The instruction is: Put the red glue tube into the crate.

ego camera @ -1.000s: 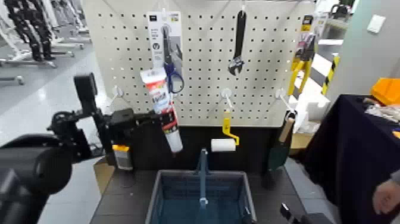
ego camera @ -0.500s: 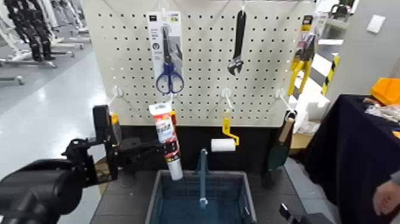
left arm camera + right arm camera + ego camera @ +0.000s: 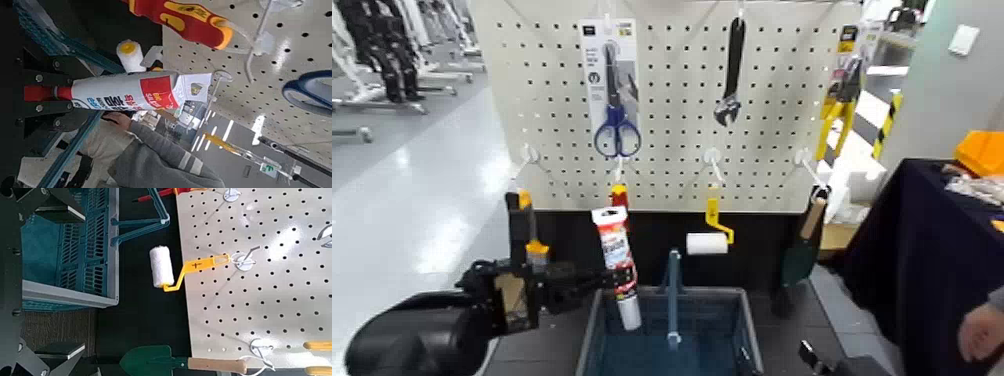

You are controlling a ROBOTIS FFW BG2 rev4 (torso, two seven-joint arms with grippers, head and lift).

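The red glue tube (image 3: 616, 258), white with red bands, hangs nearly upright, and my left gripper (image 3: 600, 283) is shut on it from the left. Its lower end dips past the rim of the blue-grey crate (image 3: 710, 293), left of the crate's handle bar (image 3: 672, 290). The left wrist view shows the glue tube (image 3: 129, 92) clamped between the dark fingers (image 3: 41, 77), with the crate's lattice (image 3: 48, 37) beside it. My right gripper (image 3: 23, 286) stands open near the crate (image 3: 74, 251), holding nothing.
On the pegboard behind hang scissors (image 3: 615, 110), a wrench (image 3: 732, 70), a red-and-yellow screwdriver (image 3: 619, 193), a paint roller (image 3: 707, 242) and a trowel (image 3: 802, 250). A dark-clothed table (image 3: 922, 250) and a person's hand (image 3: 982, 330) are at the right.
My left arm has lowered the glue tube from in front of the pegboard, down and slightly right. Its lower end now sits inside the crate's mouth.
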